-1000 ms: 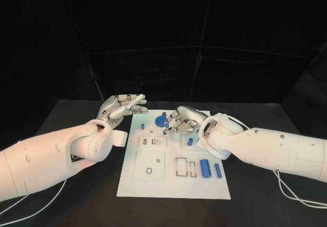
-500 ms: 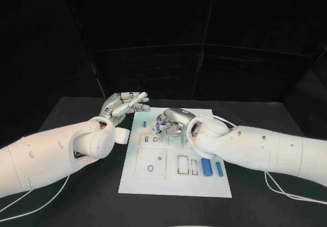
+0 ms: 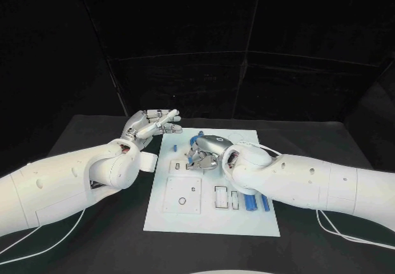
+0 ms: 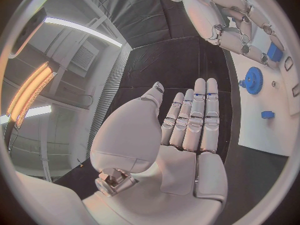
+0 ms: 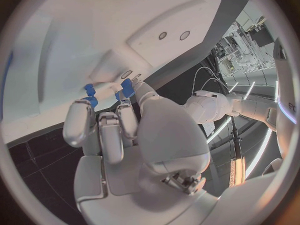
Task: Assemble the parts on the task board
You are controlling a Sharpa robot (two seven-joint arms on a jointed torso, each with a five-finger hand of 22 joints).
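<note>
Black table under dark curtains, with the white board at its middle. Left hand raised off the board's far left corner, fingers straight and apart, nothing in it. Right hand curled down over the board's upper part, fingertips closed on a small blue piece. Two blue cylinders lying side by side near the board's right edge; a blue gear on the far part.
</note>
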